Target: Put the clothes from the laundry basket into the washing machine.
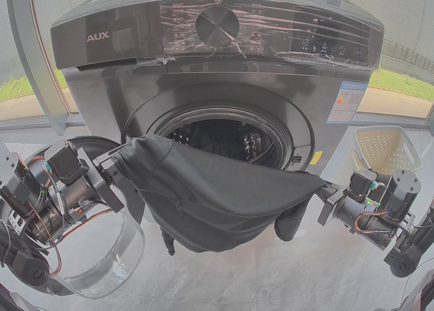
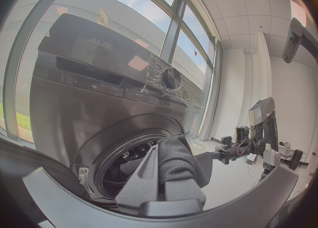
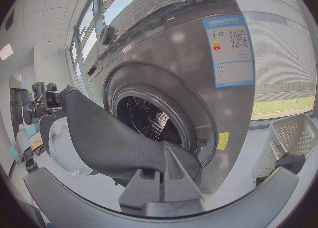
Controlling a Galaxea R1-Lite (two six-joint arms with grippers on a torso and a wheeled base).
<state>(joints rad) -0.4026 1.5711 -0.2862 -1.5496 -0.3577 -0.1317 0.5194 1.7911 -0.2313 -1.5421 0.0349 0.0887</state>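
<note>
A black garment point(image 1: 212, 194) hangs stretched between my two grippers, just in front of the open drum point(image 1: 226, 138) of the grey washing machine point(image 1: 217, 77). My left gripper point(image 1: 110, 162) is shut on the garment's left corner point(image 2: 174, 162), left of the drum mouth. My right gripper point(image 1: 326, 187) is shut on its right corner point(image 3: 132, 149), low at the machine's right. The cloth sags below the opening, a sleeve dangling at the right. Dark clothing lies inside the drum point(image 3: 155, 122). The white laundry basket point(image 1: 384, 149) stands at the machine's right with a dark item point(image 3: 291, 162) in it.
The machine's round glass door point(image 1: 97, 244) hangs open to the left, beneath my left arm. Grey tiled floor point(image 1: 253, 275) spreads in front of the machine. Windows run behind and beside the machine.
</note>
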